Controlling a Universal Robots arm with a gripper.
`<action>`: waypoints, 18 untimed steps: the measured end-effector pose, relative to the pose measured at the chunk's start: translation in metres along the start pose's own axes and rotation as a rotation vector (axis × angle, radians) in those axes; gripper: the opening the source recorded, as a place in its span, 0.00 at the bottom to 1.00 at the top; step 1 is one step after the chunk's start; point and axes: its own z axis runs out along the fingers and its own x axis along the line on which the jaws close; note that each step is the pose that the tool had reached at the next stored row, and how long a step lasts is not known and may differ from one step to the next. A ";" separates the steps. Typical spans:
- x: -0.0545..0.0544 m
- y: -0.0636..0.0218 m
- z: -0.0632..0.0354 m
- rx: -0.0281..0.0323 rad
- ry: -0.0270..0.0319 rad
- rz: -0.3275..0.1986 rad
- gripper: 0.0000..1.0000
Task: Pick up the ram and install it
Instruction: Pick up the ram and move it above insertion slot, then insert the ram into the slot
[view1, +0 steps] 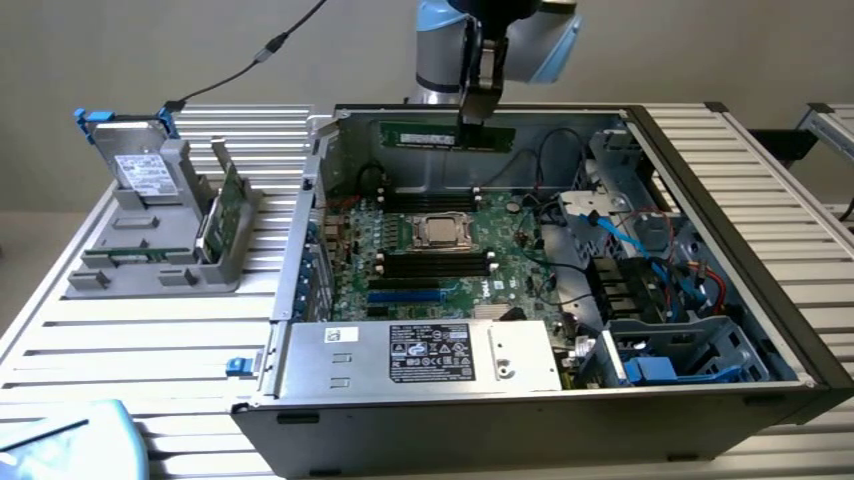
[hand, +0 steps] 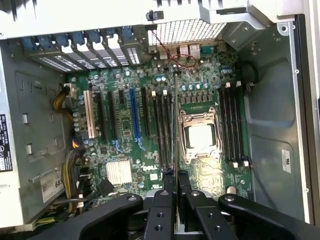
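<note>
The ram (view1: 445, 135), a slim green stick with a white label, hangs level over the rear of the open computer case, and my gripper (view1: 477, 125) is shut on its right part from above. In the wrist view the ram (hand: 173, 120) appears edge-on as a thin line running out from between the black fingertips (hand: 169, 181). It lines up over the long black slots (hand: 162, 125) beside the CPU socket (hand: 200, 135) on the green motherboard (hand: 120, 115). In the exterior view, slot rows (view1: 427, 198) lie on both sides of the socket (view1: 441, 231).
A grey rack (view1: 160, 230) at the exterior view's left holds another upright green board (view1: 230, 195). The power supply (view1: 427, 355) sits at the case front. A drive cage with blue and red cables (view1: 667, 280) takes up the right side. Case walls (view1: 721, 200) surround the board.
</note>
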 end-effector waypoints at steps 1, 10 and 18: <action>0.000 0.0000 0.0003 0.0000 0.0002 -0.004 0.14; 0.000 -0.0001 0.0017 -0.0010 0.0017 -0.038 0.14; 0.000 -0.0001 0.0017 -0.0010 0.0017 -0.038 0.14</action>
